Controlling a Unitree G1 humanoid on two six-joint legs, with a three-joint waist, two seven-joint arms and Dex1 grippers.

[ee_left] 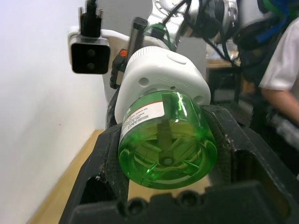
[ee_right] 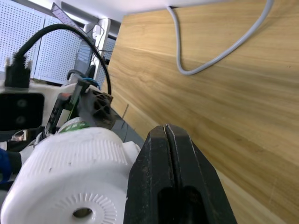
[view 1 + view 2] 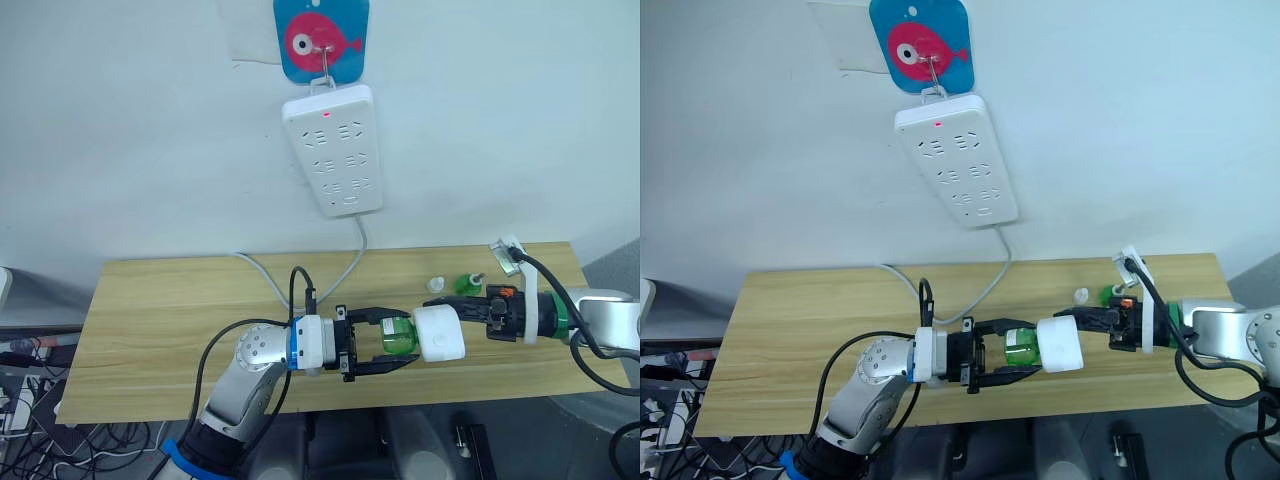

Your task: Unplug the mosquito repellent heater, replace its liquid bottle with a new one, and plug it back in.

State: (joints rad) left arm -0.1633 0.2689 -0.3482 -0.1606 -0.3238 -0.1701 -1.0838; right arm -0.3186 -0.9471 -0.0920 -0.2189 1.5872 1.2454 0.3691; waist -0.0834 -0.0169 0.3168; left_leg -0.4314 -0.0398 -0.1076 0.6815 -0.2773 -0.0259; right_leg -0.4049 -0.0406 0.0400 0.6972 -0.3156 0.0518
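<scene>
Nearest the head camera, the left gripper [image 3: 392, 347] reaches across the front part of the wooden table [image 3: 170, 320], its two black fingers spread to either side of a green bottle [image 3: 399, 337]. In the left wrist view the fingers [image 1: 108, 158] flank the bottle's round base and seem to press its sides, so the bottle appears to be held between them.

The bottle's neck end sits inside the white mosquito repellent heater [image 3: 439, 333], which hangs well above the table between the two arms. The right gripper [image 3: 450, 304] comes in from the other side and meets the heater at its far edge. In the right wrist view its fingers [image 2: 173, 186] lie pressed together right beside the heater's ribbed white body; whether they pinch any part of it cannot be told.

Just behind the right gripper, a second green bottle [image 3: 467, 284] and a small clear cap [image 3: 436, 285] rest on the table.

Farther back, a grey cable [image 3: 352, 262] loops over the table and climbs the wall to a white power strip [image 3: 334, 150], hung under a blue card with a pink fish [image 3: 321, 38]. A red light glows at the strip's top.
</scene>
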